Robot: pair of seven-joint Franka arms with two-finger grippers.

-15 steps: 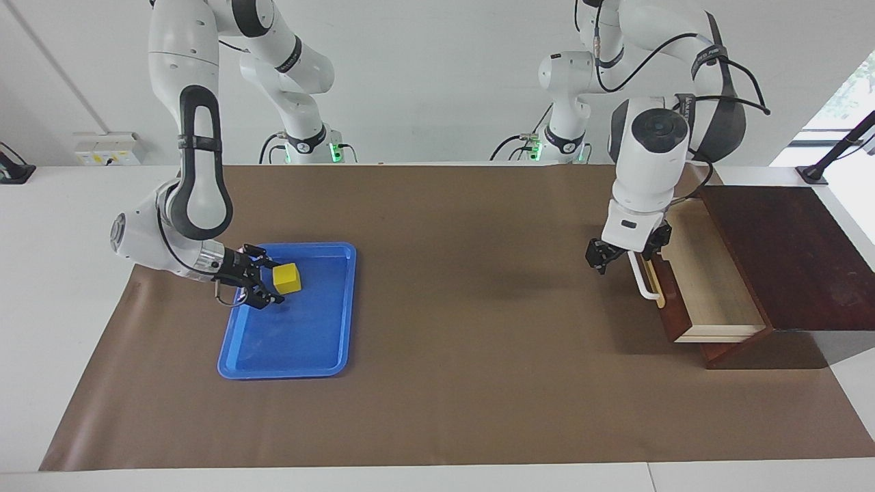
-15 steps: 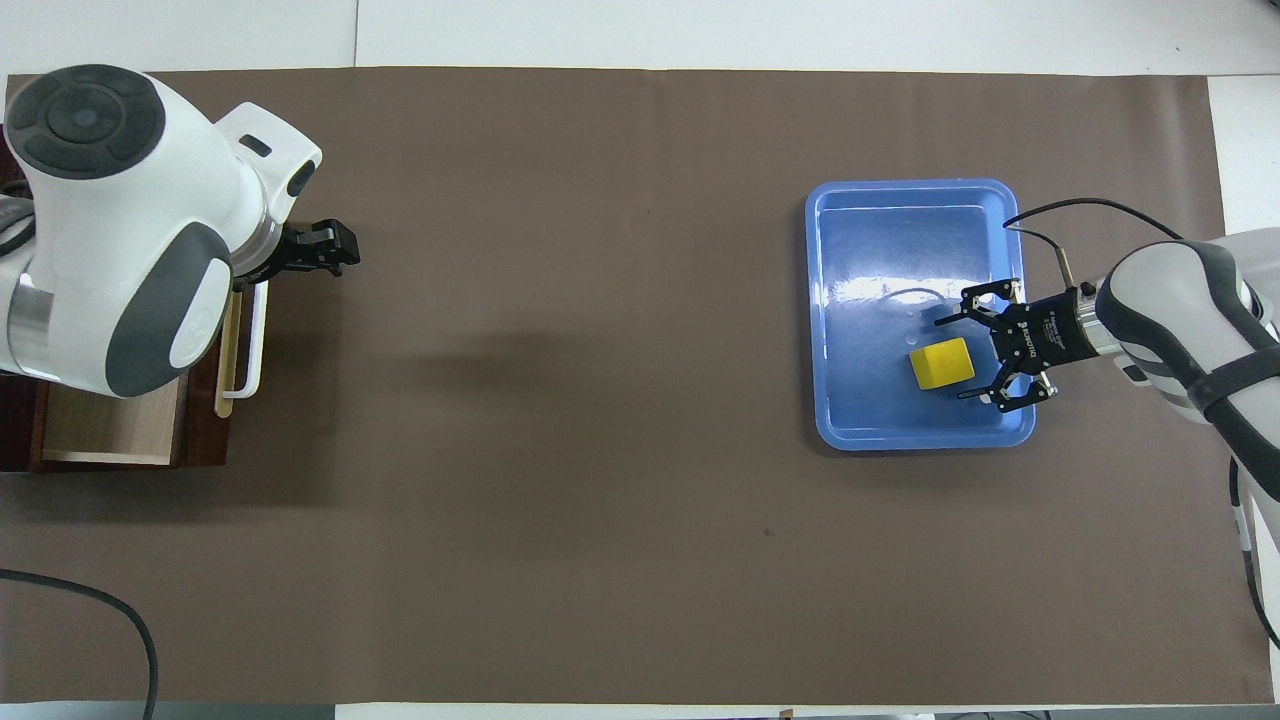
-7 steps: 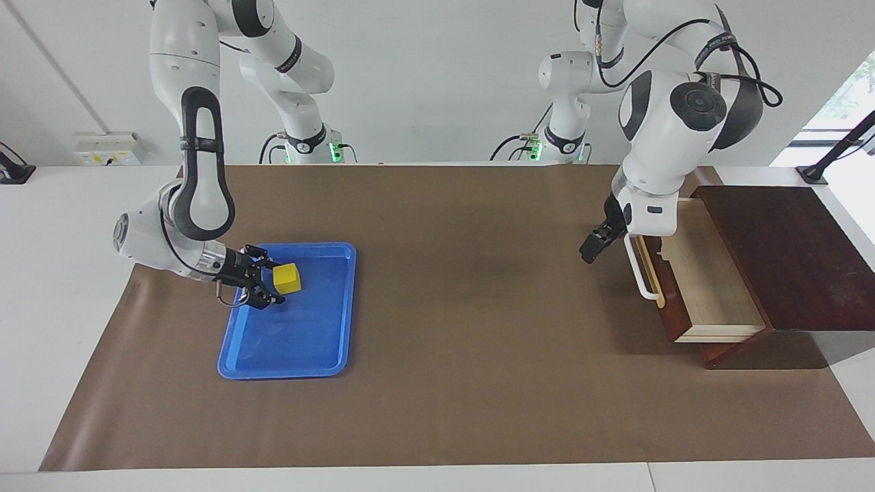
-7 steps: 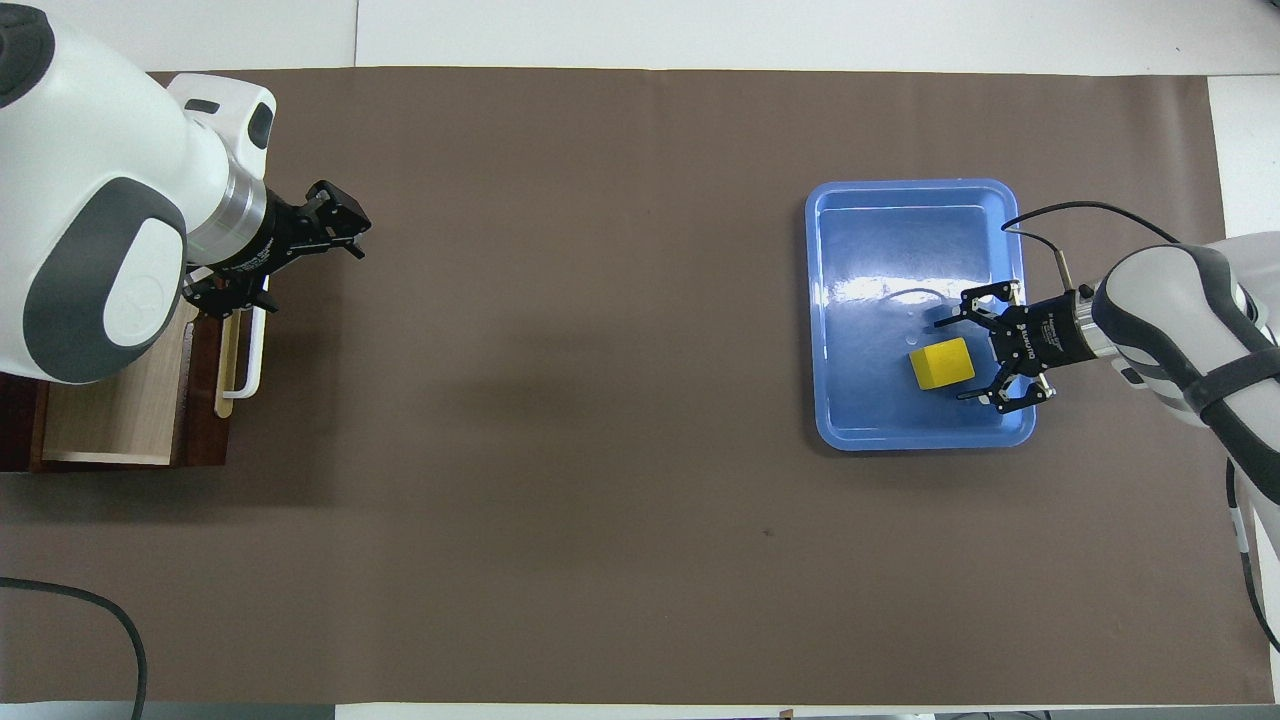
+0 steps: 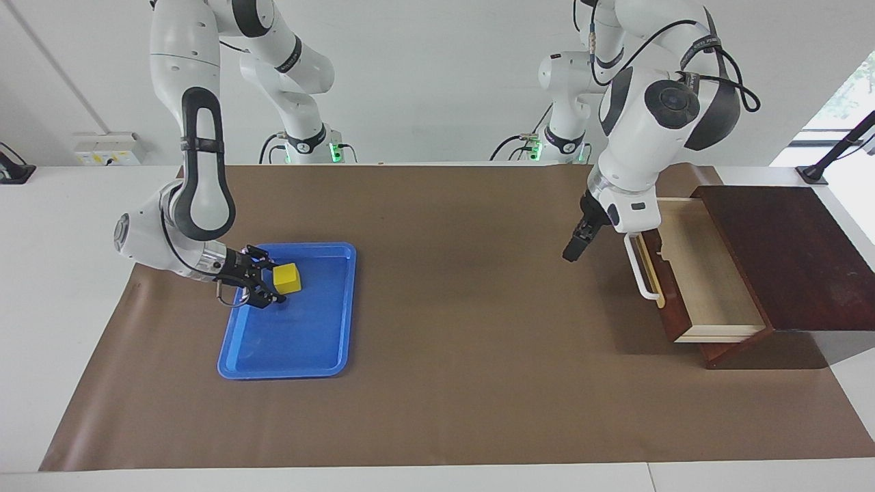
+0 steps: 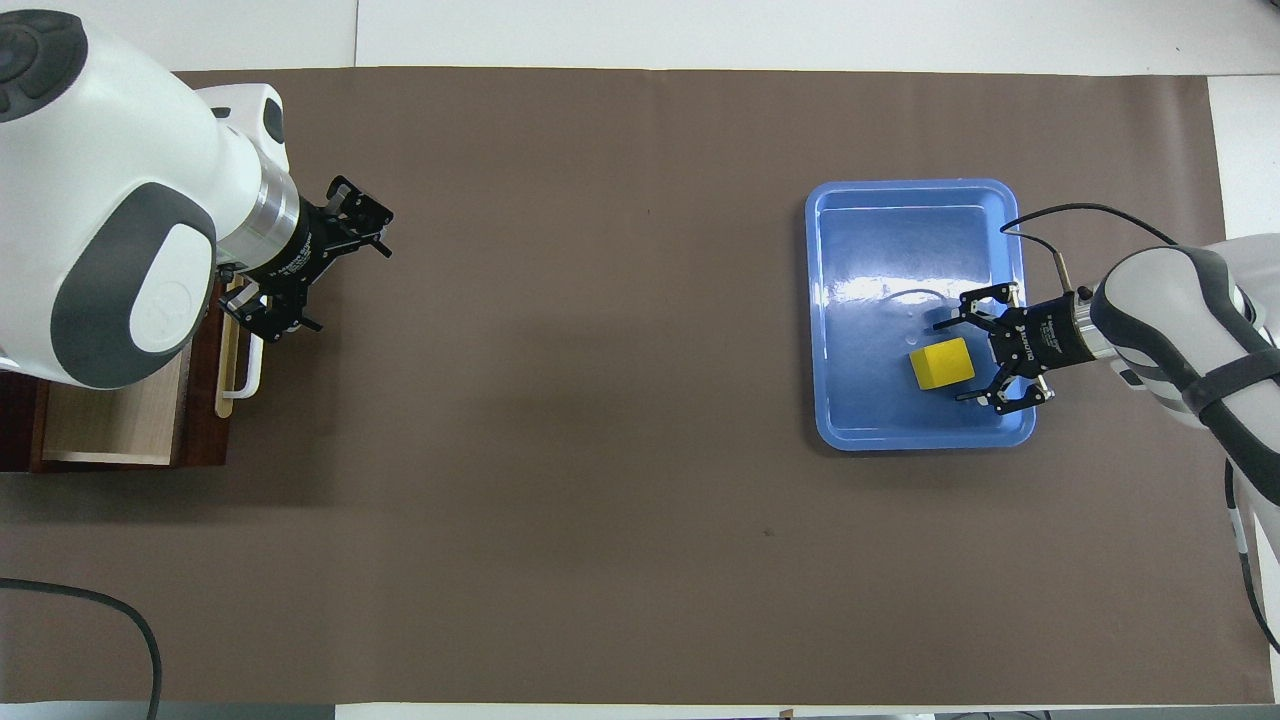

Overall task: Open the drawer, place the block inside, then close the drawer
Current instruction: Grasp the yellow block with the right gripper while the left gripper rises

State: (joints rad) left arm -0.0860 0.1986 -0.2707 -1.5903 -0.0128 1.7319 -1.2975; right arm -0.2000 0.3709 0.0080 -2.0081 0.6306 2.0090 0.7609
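The drawer (image 5: 711, 287) stands pulled open at the left arm's end of the table, its pale inside empty; it also shows in the overhead view (image 6: 110, 420). Its white bar handle (image 5: 639, 273) is free. My left gripper (image 5: 573, 249) hangs open in the air beside the handle, over the brown mat, and also shows in the overhead view (image 6: 345, 280). The yellow block (image 5: 287, 278) lies in the blue tray (image 5: 287, 348). My right gripper (image 5: 273, 281) is open, low in the tray, with a finger on either side of the block (image 6: 941, 363).
The dark wooden cabinet top (image 5: 786, 253) holds the drawer at the left arm's end. The blue tray (image 6: 900, 215) lies toward the right arm's end. A brown mat (image 5: 465, 342) covers the table between them. A black cable (image 6: 100, 610) lies near the robots' edge.
My left gripper has risen and swung away from the drawer front toward the table's middle, still open. The drawer stays open. My right gripper has barely moved.
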